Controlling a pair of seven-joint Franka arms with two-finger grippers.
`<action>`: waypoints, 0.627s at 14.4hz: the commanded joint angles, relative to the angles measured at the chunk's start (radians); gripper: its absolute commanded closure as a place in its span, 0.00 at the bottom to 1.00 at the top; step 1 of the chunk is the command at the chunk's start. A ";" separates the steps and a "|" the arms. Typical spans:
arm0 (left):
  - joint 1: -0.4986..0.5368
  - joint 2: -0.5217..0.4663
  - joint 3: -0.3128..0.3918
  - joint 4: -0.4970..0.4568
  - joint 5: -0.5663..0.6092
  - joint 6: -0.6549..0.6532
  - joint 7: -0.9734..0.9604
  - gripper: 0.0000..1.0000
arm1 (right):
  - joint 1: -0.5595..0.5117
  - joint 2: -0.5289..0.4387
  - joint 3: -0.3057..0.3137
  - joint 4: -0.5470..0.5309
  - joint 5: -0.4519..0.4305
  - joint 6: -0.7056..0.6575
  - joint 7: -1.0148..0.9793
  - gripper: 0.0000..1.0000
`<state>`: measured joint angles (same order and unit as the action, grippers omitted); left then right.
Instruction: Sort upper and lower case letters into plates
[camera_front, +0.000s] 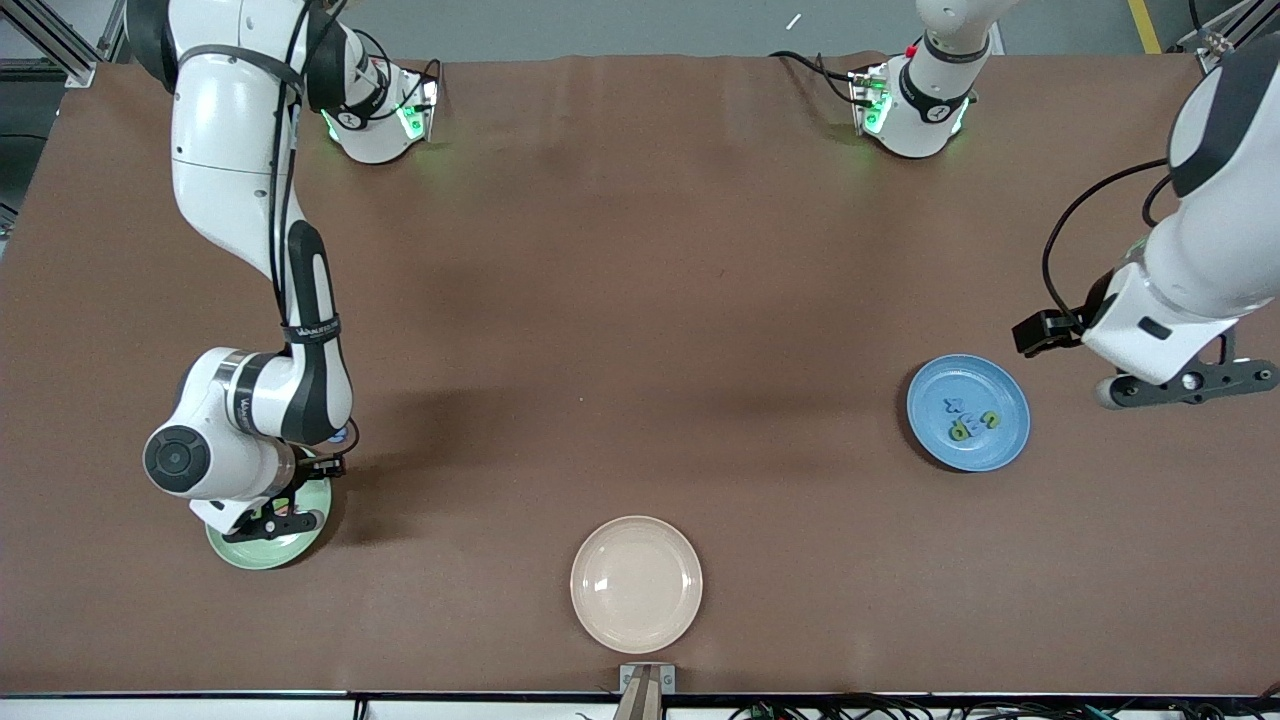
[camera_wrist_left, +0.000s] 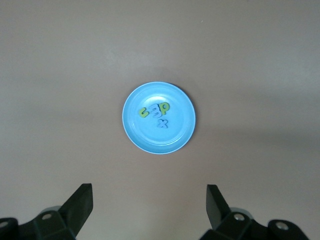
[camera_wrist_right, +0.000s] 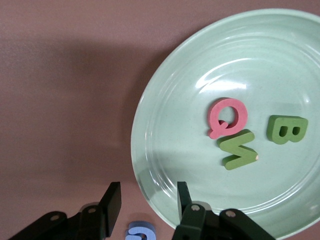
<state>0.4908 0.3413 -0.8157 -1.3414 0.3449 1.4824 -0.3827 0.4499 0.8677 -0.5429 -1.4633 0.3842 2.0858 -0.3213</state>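
The pale green plate lies toward the right arm's end of the table, partly under my right gripper. A pink Q, a green N and a green B lie in it. My right gripper's jaws stand apart over the plate's rim. A small blue letter lies on the table between them, untouched. The sky blue plate holds small green letters and a blue x. My left gripper is moving, open, high above the table near it, with nothing in it.
A cream-beige plate with nothing on it lies near the table's front edge, midway between the two other plates. A small grey fixture sits at that edge below it.
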 joint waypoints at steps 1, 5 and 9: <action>-0.154 -0.111 0.279 -0.019 -0.153 0.027 0.106 0.00 | 0.009 -0.027 0.008 -0.061 0.004 0.051 0.011 0.51; -0.339 -0.180 0.539 -0.056 -0.271 0.027 0.128 0.00 | 0.007 -0.030 0.006 -0.066 -0.002 0.051 -0.025 0.90; -0.471 -0.318 0.700 -0.221 -0.333 0.085 0.151 0.00 | -0.020 -0.036 -0.023 -0.062 -0.005 0.048 -0.164 1.00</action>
<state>0.0647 0.1440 -0.1699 -1.4149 0.0356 1.5026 -0.2534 0.4519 0.8653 -0.5582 -1.4924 0.3806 2.1290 -0.3939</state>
